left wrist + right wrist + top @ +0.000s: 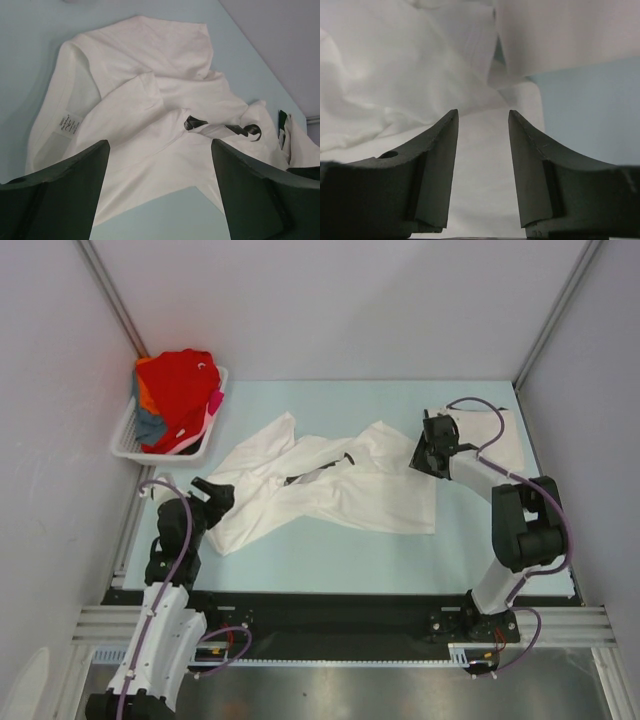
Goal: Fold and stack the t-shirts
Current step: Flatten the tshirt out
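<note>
A white t-shirt with small black prints (pixel 330 490) lies crumpled and stretched across the middle of the light blue table. My left gripper (pixel 212 495) is open and empty at the shirt's left end. In the left wrist view the shirt (pixel 150 80) shows its neck label and black prints beyond the gripper (pixel 159 150). My right gripper (pixel 430 448) is open at the shirt's right end. In the right wrist view it (pixel 482 117) hangs low over white cloth (pixel 395 75). A plain off-white tee (pixel 503 435) lies flat at the back right, partly under the right arm.
A white slatted basket (pixel 128 440) stands at the back left. It holds a red tee (pixel 180 380) on top of orange, blue-grey and pink ones. Grey walls close in the table on the left, back and right.
</note>
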